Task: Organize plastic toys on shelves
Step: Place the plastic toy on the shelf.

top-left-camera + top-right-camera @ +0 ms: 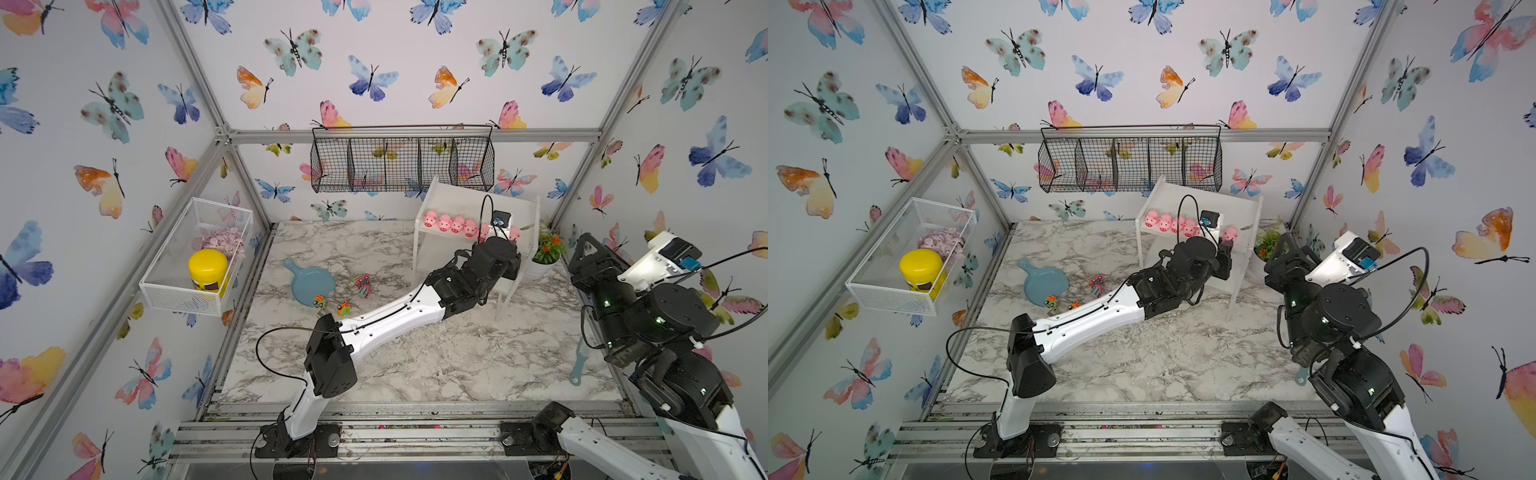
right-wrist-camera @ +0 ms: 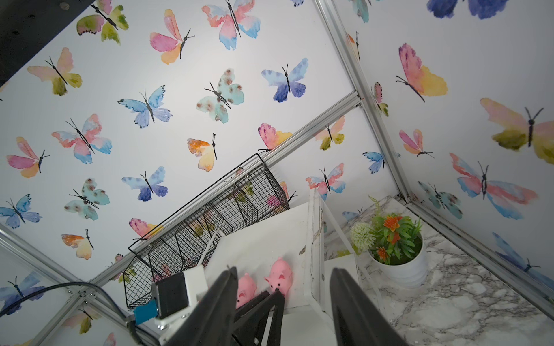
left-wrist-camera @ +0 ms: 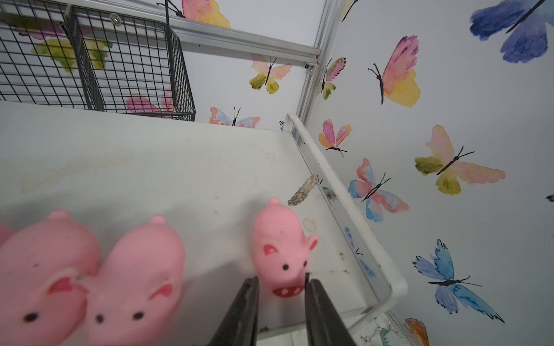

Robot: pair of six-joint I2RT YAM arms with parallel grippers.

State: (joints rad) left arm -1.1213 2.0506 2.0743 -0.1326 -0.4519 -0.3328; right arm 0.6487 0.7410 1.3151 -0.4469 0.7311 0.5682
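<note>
Butterfly-papered walls [image 1: 415,83] enclosed the marble table [image 1: 415,365]. In both top views, pink pigs [image 1: 451,223] lined the upper board of the white shelf [image 1: 461,199], while toy trucks [image 1: 363,286] lay on the table. From the left wrist, the left pincer [image 3: 281,278] stood slightly parted around the snout of the end pig [image 3: 280,242]. From the right wrist, the right pincer [image 2: 284,271] gaped wide, holding nothing.

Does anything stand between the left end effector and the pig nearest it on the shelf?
Nothing visible does. The left end effector has a finger on each side of the end pig, which stands on the shelf. The neighbouring pigs stand apart from it.
</note>
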